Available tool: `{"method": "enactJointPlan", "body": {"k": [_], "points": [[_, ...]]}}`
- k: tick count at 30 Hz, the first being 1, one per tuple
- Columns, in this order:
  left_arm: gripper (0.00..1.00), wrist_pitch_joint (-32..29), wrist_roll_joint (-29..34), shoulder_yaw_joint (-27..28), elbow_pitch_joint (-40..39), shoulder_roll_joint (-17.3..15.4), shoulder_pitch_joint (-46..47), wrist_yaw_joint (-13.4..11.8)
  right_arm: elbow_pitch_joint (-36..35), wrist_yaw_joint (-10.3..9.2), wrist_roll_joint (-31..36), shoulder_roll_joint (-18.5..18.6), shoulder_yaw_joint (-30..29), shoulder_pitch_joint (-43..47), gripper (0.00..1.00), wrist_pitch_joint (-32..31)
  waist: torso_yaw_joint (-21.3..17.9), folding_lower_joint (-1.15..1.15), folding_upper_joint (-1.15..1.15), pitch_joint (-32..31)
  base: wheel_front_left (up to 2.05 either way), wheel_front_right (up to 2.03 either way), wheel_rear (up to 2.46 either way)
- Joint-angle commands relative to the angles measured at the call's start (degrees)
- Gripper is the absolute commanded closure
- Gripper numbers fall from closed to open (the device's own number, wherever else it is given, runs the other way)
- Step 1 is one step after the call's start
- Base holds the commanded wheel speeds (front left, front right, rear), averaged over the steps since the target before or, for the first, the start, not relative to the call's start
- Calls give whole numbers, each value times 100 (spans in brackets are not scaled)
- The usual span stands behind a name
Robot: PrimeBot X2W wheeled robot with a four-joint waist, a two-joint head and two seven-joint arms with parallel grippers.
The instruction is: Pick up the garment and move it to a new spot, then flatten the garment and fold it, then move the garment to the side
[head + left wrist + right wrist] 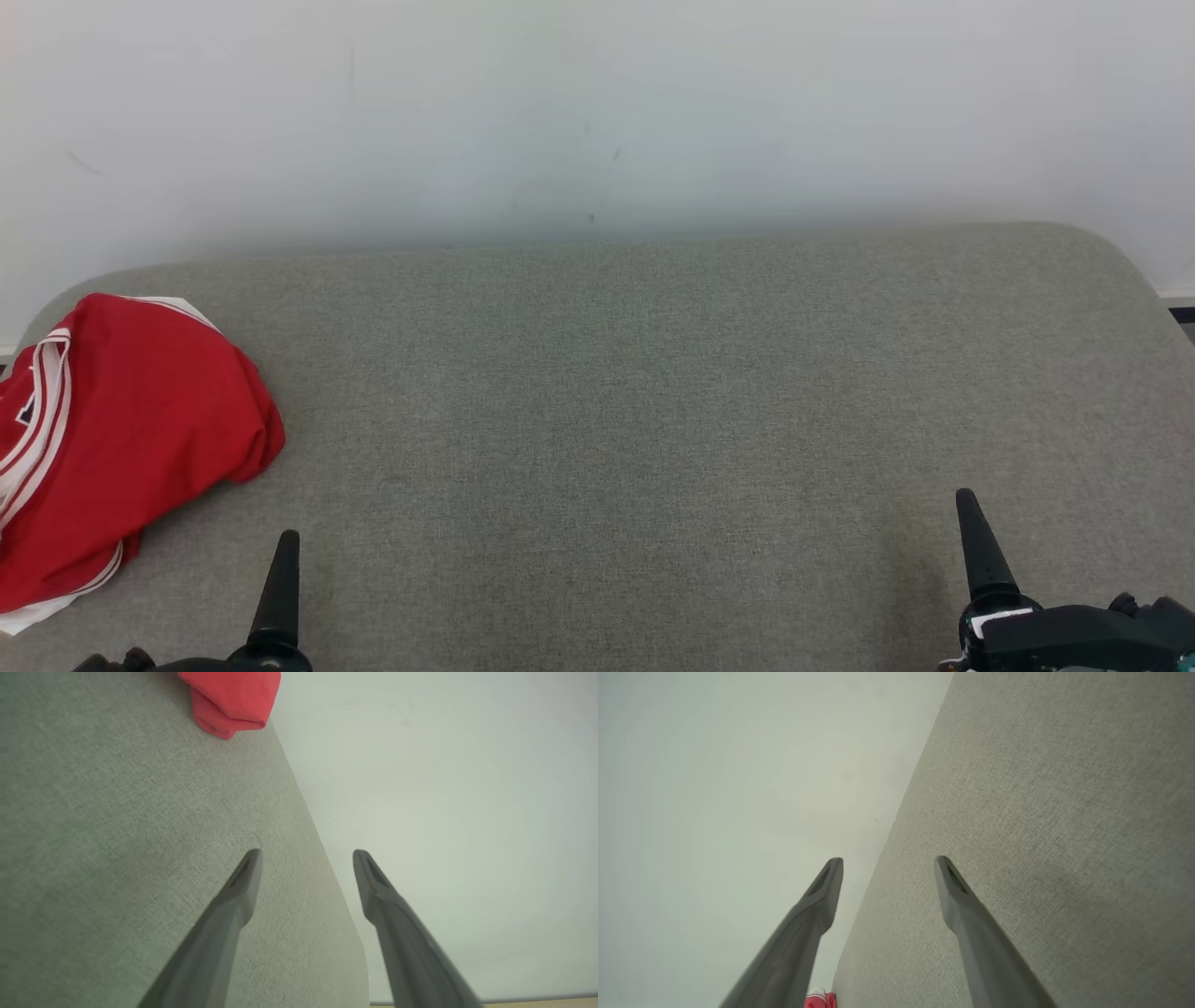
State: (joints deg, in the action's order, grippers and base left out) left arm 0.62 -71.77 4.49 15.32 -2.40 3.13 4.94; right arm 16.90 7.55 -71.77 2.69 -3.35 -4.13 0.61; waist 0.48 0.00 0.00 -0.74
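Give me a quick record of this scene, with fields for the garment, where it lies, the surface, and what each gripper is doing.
garment: red garment with white trim
garment state: bunched, not spread flat
garment place: far left of the grey fabric surface, partly cut off by the head view's left edge
left gripper: open, empty, apart from the garment
right gripper: open, empty, at the surface's right side
background: pale wall behind the surface
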Motion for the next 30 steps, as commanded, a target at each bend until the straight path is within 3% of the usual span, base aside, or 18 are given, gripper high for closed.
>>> {"method": "enactJointPlan", "body": {"k": [1, 30], "points": [[0, 79, 369, -28, -127, -31, 37, -40, -70, -3, 425, 24, 35, -90, 0, 82, 5, 0, 0, -4, 0, 0, 0], [0, 620, 3275, -240, -326, -44, -193, -184, -7, -5, 3321, 60, 328, -50, 0, 553, 53, 0, 0, -129, 0, 0, 0]]}}
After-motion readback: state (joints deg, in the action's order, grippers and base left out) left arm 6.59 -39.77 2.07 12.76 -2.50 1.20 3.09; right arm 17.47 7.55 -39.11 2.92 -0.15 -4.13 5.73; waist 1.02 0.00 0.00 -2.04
